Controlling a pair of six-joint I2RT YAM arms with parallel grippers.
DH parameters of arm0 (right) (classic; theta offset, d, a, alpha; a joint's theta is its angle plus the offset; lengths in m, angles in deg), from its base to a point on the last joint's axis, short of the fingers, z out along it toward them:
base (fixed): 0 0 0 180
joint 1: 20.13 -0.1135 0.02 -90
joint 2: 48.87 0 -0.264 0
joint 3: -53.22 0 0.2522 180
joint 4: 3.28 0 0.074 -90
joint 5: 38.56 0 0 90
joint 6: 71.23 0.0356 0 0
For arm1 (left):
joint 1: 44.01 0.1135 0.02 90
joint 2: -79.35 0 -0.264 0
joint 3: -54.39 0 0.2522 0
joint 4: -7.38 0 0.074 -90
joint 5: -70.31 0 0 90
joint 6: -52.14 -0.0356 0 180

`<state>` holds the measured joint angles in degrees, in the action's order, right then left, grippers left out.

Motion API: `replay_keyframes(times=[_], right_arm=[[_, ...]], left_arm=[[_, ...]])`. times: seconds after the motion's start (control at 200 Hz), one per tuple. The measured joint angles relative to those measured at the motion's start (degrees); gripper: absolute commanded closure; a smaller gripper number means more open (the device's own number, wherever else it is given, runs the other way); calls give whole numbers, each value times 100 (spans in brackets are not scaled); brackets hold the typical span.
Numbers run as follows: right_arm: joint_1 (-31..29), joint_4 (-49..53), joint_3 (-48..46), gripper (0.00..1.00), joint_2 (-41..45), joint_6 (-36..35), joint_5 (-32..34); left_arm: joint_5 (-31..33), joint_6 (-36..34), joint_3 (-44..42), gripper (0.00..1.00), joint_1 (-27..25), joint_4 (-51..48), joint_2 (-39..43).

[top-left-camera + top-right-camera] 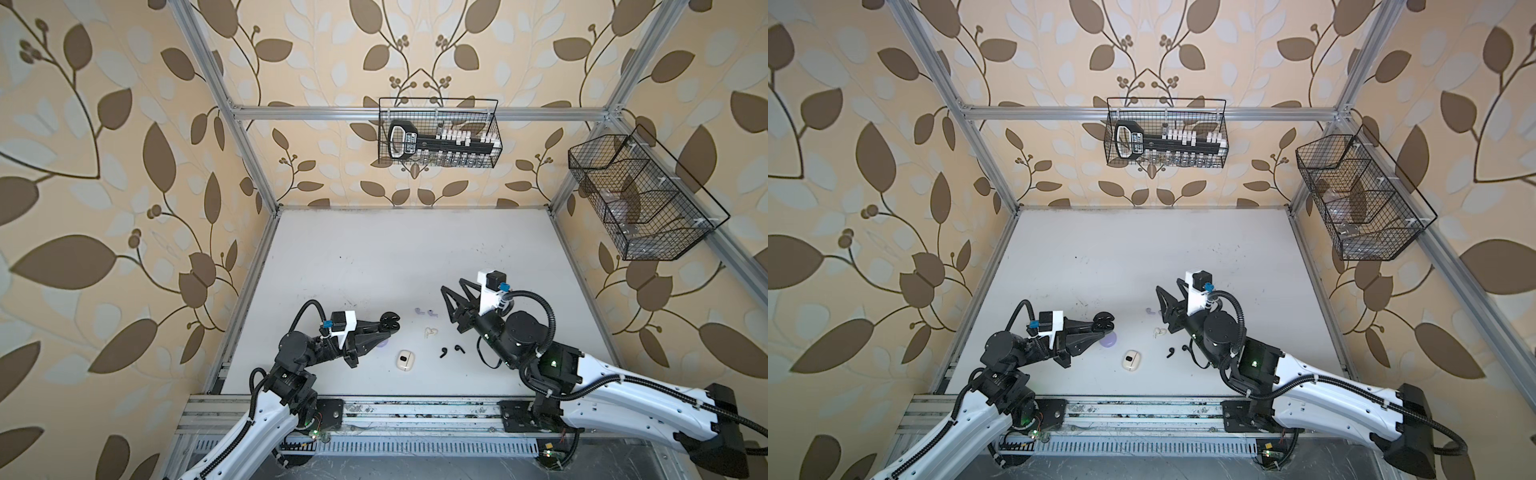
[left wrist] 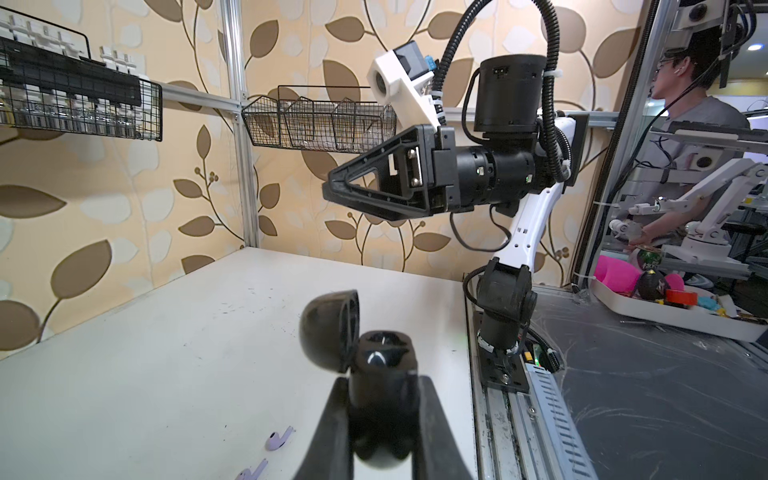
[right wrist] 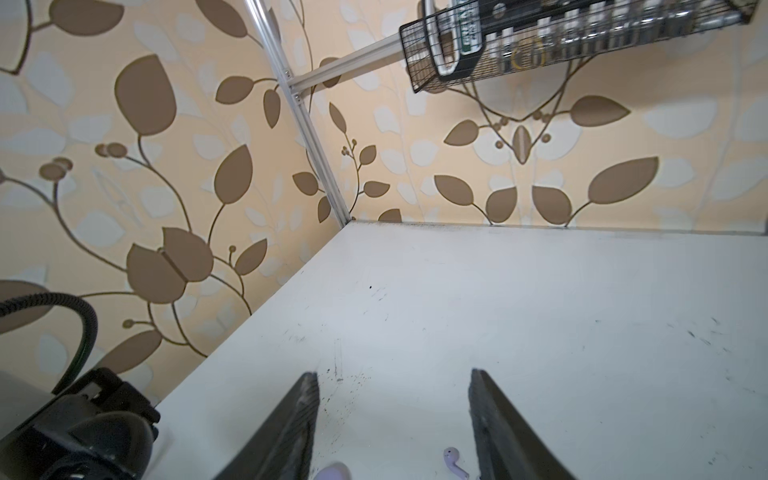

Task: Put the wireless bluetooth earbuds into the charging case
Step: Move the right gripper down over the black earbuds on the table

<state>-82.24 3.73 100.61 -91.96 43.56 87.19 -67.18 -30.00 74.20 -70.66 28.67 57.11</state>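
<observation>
Earbuds: lavender pair (image 1: 432, 313), cream pair (image 1: 430, 331) and black pair (image 1: 458, 348) are laid loose on the tabletop (image 1: 374, 257); none is seated. Black case (image 2: 376, 357), lid raised, is clamped in the left tool (image 2: 378, 395). Right tool (image 3: 393, 374) is held apart, empty. All insertions judged outstanding.

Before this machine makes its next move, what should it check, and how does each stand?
1. Lid of the glossy black rounded charging case open: ok.
2. The left hand shut on that case: ok.
3. The right hand open, empty: ok.
4. Two tiny black stemmed earbuds free on the white tabletop: ok.
5. Right hand aimed at those black earbuds: not ok; it faces a pale lavender earbud.
6. Case sockets empty: cannot tell.
</observation>
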Motion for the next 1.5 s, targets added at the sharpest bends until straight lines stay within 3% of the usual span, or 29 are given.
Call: replay_keyframes(times=[0.165,0.305,0.48,0.59,0.71,0.845,1.085,1.5], right_arm=[[90,1709,-48,33,678,1075,402],[455,2830,-129,33,660,1574,339],[1480,3106,-332,47,-280,1530,-933],[1926,3005,-431,48,-1220,1370,-1882],[1891,2833,-485,45,-1912,1285,-2540],[1755,2671,-483,45,-2118,1266,-2830],[1569,2815,-466,47,-2236,1266,-2835],[1344,3954,136,47,-2218,1067,-2494]], left_arm=[[55,9,-131,100,0,33,-197],[122,24,-133,100,-2,105,-566],[170,24,-155,100,-2,212,-774],[223,20,-157,100,0,219,-754],[278,2,-157,100,-2,190,-662],[295,-4,-155,100,-2,157,-586],[295,-4,-157,100,-2,146,-573],[299,-4,-186,100,-2,111,-328]])
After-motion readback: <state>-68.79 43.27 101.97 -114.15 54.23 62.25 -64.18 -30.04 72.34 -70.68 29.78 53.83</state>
